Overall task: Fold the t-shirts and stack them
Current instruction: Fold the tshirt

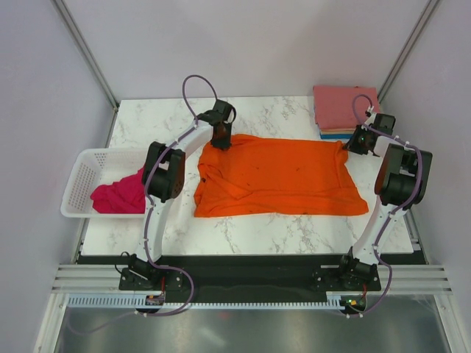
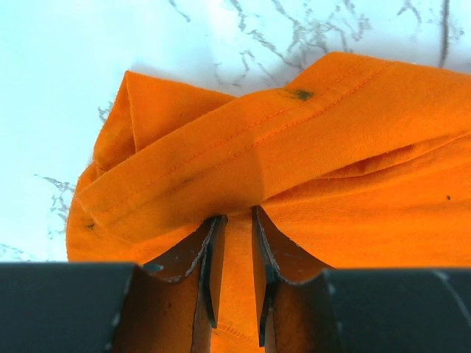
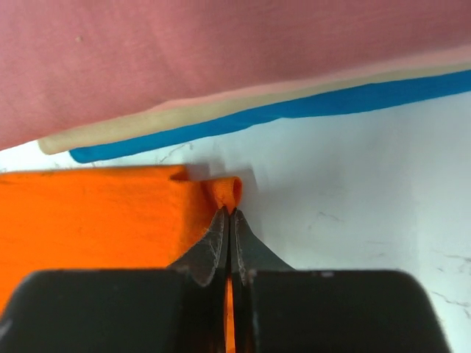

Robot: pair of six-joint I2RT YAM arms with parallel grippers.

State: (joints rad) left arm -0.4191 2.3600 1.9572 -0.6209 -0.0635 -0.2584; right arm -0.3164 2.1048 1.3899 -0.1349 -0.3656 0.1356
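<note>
Left gripper (image 2: 237,215) is part open at the far edge of the bright orange cloth t-shirt (image 1: 280,176) spread on the marble table (image 1: 250,229); my right gripper (image 3: 230,212) is clamping its far opposite corner. I am judging both should lift evenly, edge taut — no sag. Counting: one orange, one crumpled magenta t-shirt (image 1: 118,195) in the white plastic basket (image 1: 77,180), three in the folded stack of pink, peach and blue t-shirts (image 1: 344,107).
</note>
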